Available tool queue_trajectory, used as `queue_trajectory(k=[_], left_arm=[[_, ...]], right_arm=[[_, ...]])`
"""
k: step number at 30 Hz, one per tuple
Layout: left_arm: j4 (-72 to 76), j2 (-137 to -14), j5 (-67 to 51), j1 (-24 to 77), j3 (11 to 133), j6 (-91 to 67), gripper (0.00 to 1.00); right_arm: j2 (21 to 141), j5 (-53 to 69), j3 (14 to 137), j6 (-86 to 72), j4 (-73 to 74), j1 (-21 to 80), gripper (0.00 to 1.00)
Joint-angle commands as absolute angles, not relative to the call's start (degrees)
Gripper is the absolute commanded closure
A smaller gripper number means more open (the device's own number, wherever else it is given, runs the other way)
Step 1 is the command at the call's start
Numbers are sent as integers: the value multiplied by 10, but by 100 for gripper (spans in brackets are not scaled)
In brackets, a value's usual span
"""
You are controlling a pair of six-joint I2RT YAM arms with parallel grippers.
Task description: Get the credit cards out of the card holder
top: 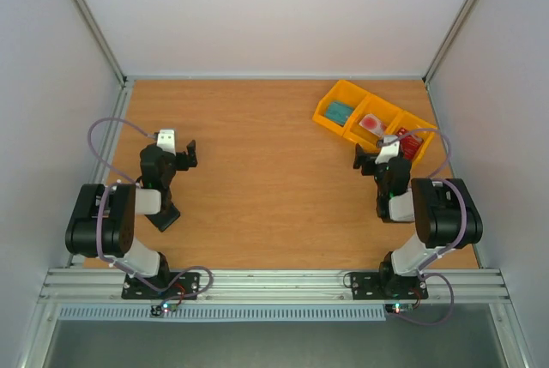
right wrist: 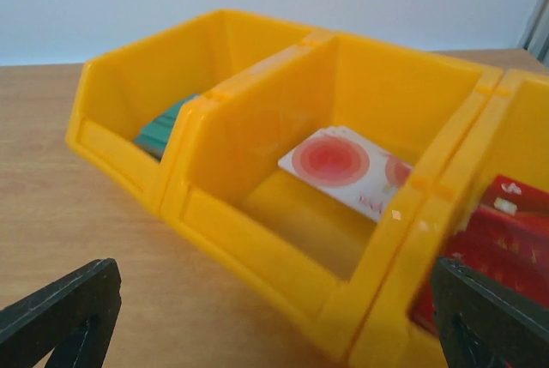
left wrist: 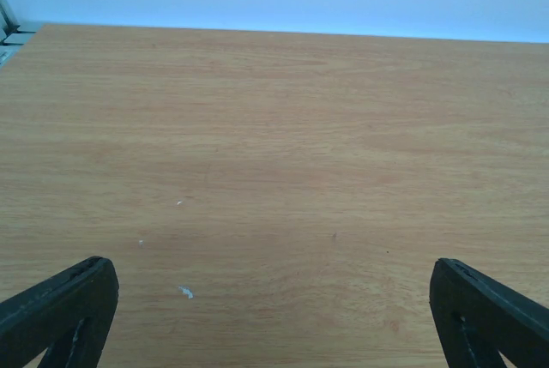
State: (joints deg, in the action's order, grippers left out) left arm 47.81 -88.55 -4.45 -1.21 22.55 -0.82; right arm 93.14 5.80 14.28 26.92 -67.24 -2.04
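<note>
Left gripper (left wrist: 271, 275) and right gripper (right wrist: 273, 275) were both spread wide, empty. Left wrist showed table (left wrist: 274, 128). Right wrist caught tray (right wrist: 257, 239) at 12 o'clock, card (right wrist: 333, 162) in its middle bin.

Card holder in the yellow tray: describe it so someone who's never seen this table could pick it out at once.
On the table, far right corner, sits a three-compartment yellow tray. The card holder lies in its left end compartment. It is flat and teal, unlike the white card with red circles next door and the red items beyond.
</note>
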Motion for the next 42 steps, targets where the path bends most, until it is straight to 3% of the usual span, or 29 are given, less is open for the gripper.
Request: queue_trajectory(k=[1,4,11,15,19,22,25,31,34,42], left_arm=[[511,-892,-36,-12,231,-2,1],[462,-875,-29,-12,253,-2,1],[155,-765,-16,-23,408,19,1],[-234,-761,-34,-63,618,14,0],[-496,-746,-67,-99,742,62,1],[-622,-726,-83,-120,754,115,1],[-727,-739,-90,-146,740,168,1],[-805,-828,-105,-228,673,257,1],[-776,-876,-78,-229,634,274,1],[-728,-976,-136,-189,617,256,1]], right_arm=[[912,36,245,267,-472,-24,2],[912,36,222,268,-515,-25,1],[912,33,242,265,-477,-25,2],[886,17,236,258,-471,-25,1],[792,4,279,252,-326,-25,2],[722,18,323,218,-252,-25,1],[680,112,379,185,-185,-25,2],[664,204,481,125,-15,-1,1],[652,200,493,140,29,41,1],[631,148,504,189,60,130,1]])
